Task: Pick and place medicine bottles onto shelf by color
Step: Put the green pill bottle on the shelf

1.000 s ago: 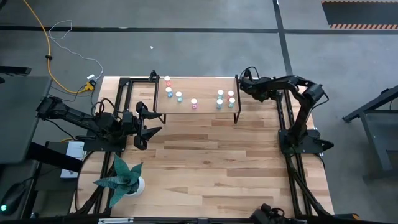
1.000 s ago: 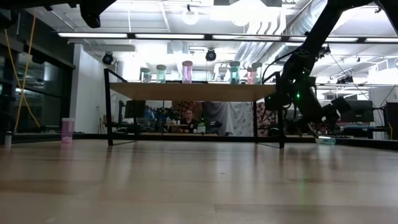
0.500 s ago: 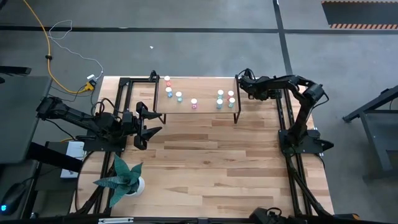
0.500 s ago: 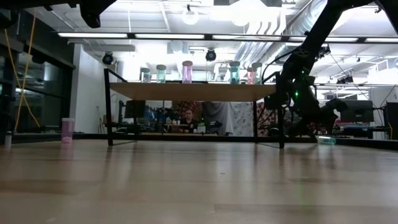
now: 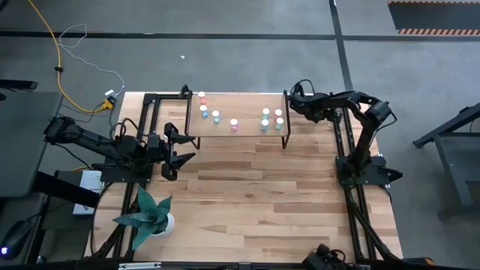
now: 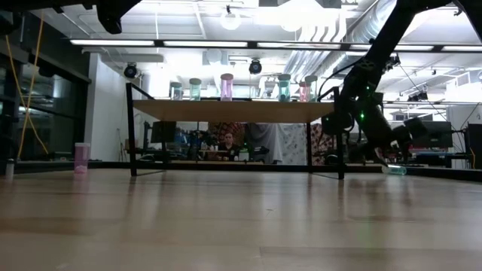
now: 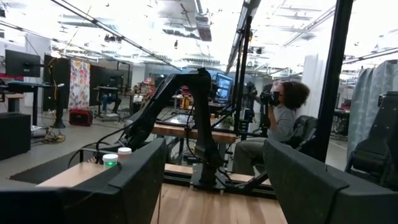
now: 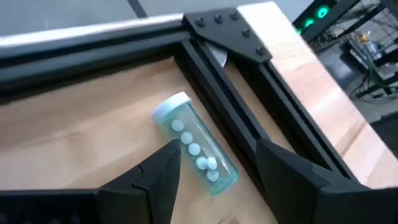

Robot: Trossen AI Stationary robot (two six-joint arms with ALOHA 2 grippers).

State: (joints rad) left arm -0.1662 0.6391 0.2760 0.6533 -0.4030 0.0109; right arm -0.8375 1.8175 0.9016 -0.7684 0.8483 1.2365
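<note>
- Barely anything has moved since a second ago: the right gripper [image 5: 294, 98] dipped slightly toward the shelf's right end half a second back and now sits where it started, and every bottle stays where it was.
- So there's a teal bottle [image 8: 196, 144] lying on its side on the table [image 5: 255, 187], white cap pointing away from the fingers, snug against the black frame rail [image 8: 224, 106] at the table's far right corner. You can see little white pills inside it.
- Right gripper hovers right over it, fingers [image 8: 155, 171] parted on either side of the bottle and not touching it, so nothing is held.
- Eight bottles stand upright on the shelf [image 5: 247, 129] along the table's far edge: three toward its left end [image 5: 204, 105], one pink near the middle [image 5: 234, 124], four at the right end [image 5: 271, 118].
- One pink bottle [image 6: 81, 157] stands alone on the table, off past the shelf's left legs in the low view.
- Left gripper [image 5: 182, 147] waits near the table's left edge, jaws spread wide, empty.
- Potted plant [image 5: 146, 214] sits at the near left corner.
</note>
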